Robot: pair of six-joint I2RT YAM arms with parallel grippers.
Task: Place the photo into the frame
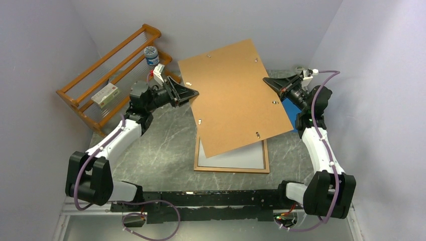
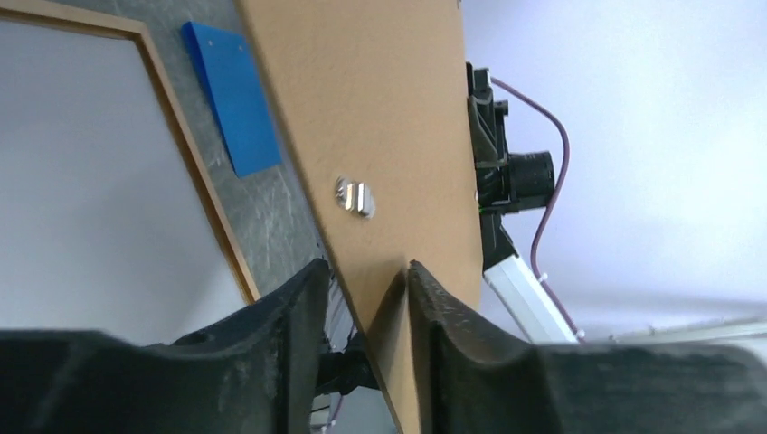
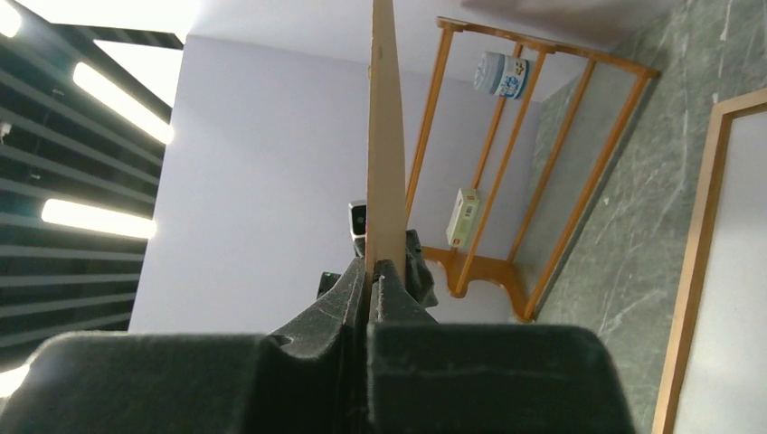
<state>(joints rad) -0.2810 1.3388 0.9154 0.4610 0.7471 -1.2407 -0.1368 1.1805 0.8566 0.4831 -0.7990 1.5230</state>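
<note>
The light-brown wooden frame (image 1: 231, 169) lies flat on the table, and a pale grey-white surface (image 1: 236, 156) fills it. I cannot tell whether that surface is glass or the photo's white back. No printed picture shows. A plain brown backing board (image 1: 231, 95) hangs tilted above the frame's far part. My right gripper (image 1: 266, 80) is shut on the board's right edge (image 3: 384, 136). My left gripper (image 1: 193, 94) straddles the board's left edge (image 2: 380, 108) with its jaws apart; one finger (image 2: 434, 307) touches the board. The frame rail also shows in the left wrist view (image 2: 194, 172) and the right wrist view (image 3: 692, 271).
A blue sheet (image 1: 290, 108) lies on the table under the right gripper and also shows in the left wrist view (image 2: 237, 99). An orange wooden rack (image 1: 110, 70) stands at the far left, holding a small bottle (image 1: 151, 55) and a box (image 1: 105, 94). Walls close in on both sides.
</note>
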